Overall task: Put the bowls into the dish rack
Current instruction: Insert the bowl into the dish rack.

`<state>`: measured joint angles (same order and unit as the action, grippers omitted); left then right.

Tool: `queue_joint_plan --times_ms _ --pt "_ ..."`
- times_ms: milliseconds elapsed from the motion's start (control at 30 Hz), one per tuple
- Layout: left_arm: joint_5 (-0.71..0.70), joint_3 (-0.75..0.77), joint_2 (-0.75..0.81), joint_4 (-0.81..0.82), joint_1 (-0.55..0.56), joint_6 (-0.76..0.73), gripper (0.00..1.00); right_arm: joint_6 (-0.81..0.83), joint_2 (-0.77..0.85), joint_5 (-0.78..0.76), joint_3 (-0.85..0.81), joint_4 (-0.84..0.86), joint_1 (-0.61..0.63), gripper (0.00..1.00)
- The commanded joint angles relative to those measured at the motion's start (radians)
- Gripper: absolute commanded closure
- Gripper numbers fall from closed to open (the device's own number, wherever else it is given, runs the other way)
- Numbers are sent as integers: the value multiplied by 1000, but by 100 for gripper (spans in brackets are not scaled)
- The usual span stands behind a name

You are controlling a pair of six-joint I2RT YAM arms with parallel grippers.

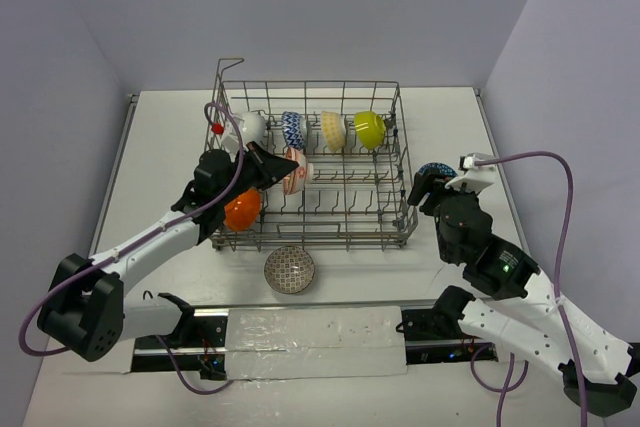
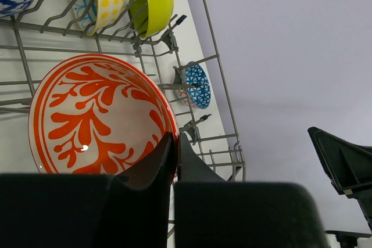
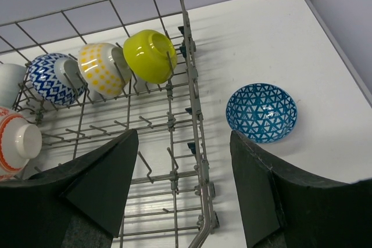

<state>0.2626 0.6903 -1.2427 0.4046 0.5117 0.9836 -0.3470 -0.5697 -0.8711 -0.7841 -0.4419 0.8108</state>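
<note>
Tabletop [image 1: 160,147]: white, carries the dish rack [image 1: 310,83] at centre, set toward 12 o'clock. Left tool [image 2: 175,149] reaches into the rack from 8 o'clock and is clenched on the rim of the red-white bowl [image 2: 99,114], which it holds on edge over the middle rows. Right tool [image 3: 183,137] hovers at the rack's 3 o'clock wall, jaws spread, grasping nothing. Back row of the rack, read from 9 to 3 o'clock: white bowl [image 1: 248,127], blue-white bowl [image 1: 292,130], pale yellow bowl [image 1: 333,129], lime bowl [image 1: 369,129], all on edge among the tines. Orange bowl [image 1: 242,209] lies in the rack's 7 o'clock corner, under the left arm. Outside the rack, upright on the tabletop: grey bowl [image 1: 289,269] just beside the 6 o'clock wall; dark-blue patterned bowl [image 3: 261,112] near the 3 o'clock wall.
</note>
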Motion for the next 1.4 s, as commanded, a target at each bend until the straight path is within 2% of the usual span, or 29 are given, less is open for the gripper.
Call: queue_joint_plan --times_ms 0,433,1033,1367 --pt "1 5 32 88 1 23 100 2 -12 -23 -24 11 -5 28" --pt "49 17 -20 140 19 33 100 2 -16 -12 -23 14 -15 28" --pt "7 -41 11 135 19 38 100 3 -18 1 -21 15 -25 28" --pt "-40 -57 54 34 19 9 98 6 -19 7 -21 17 -22 28"
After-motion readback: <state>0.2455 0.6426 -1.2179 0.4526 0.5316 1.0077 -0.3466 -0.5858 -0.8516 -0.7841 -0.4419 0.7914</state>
